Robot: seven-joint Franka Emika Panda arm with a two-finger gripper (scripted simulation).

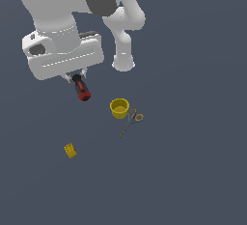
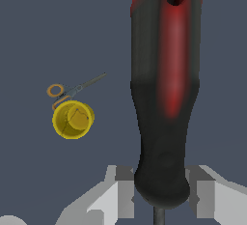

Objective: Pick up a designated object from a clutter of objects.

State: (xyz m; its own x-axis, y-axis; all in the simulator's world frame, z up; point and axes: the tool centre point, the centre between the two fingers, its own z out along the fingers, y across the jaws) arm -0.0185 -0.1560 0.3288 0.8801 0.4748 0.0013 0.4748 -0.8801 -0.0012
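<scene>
Screwdriver (image 2: pixel 166 98) fills my view; my gripper (image 2: pixel 161 192) clamps only its narrow handle end, so it could pivot or slip out.

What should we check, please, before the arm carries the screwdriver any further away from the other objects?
1. Hand shut on the screwdriver: ok; fingers flank the handle's shaft end.
2. Screwdriver off the floor: ok, apparently lifted in the exterior view.
3. Grip firm: cannot tell.
4. Yellow cup clear of the hand: ok.
5. Scissors untouched: ok, beside the cup.
6. Small yellow box clear: ok.
</scene>
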